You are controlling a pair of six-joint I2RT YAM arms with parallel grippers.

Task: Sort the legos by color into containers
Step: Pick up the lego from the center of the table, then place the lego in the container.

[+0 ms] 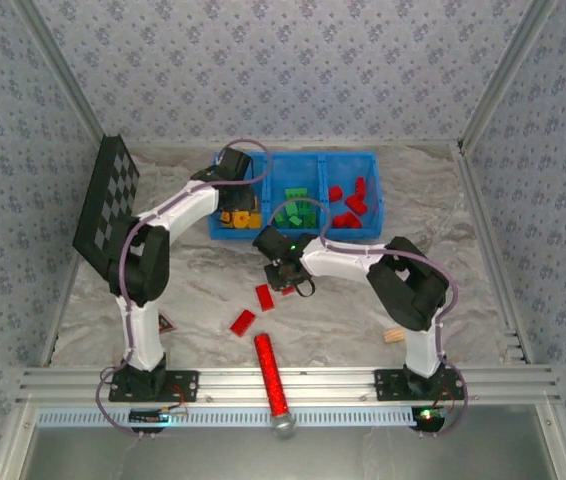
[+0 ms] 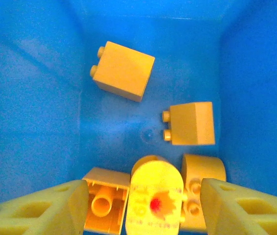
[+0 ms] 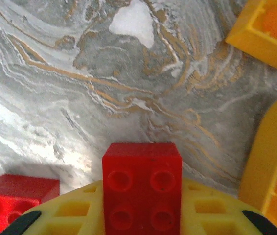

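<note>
**Red brick clamped on the right, jaws parted on the left**

At the right gripper (image 3: 142, 193): closed tight on a red brick (image 3: 142, 164), two studs by two, pinched flush between both yellow fingers (image 3: 70, 215). Sits low over the marbled table (image 3: 80, 73); cannot tell whether lifted or resting there. Has a second red brick (image 3: 13, 198) just beside on one flank and two yellow-orange bricks (image 3: 268, 29) near on the other. From above, lies in front of the blue bin (image 1: 377, 190), near its middle compartment (image 1: 293, 170), with two loose red bricks (image 1: 265, 297) close by on the table.

At the left gripper (image 2: 143, 188): open, fingers (image 2: 40, 210) spread well apart, down inside the left compartment (image 2: 31, 98) of the bin. Grips nothing: leaves a gap on either side of a rounded yellow brick (image 2: 155, 196) with a red mark, lying between the fingers on the compartment floor. Shares that floor with four other yellow bricks (image 2: 124, 71).

Elsewhere, from above: green bricks (image 1: 298, 212) in the middle compartment, red bricks (image 1: 348, 205) in the right compartment (image 1: 363, 165). On the table: a long red cylinder (image 1: 269, 365) with silver tip at the near edge, a small tan block (image 1: 393, 336) beside the right arm (image 1: 403, 285), a black checkered board (image 1: 106, 205) propped at the left.
</note>
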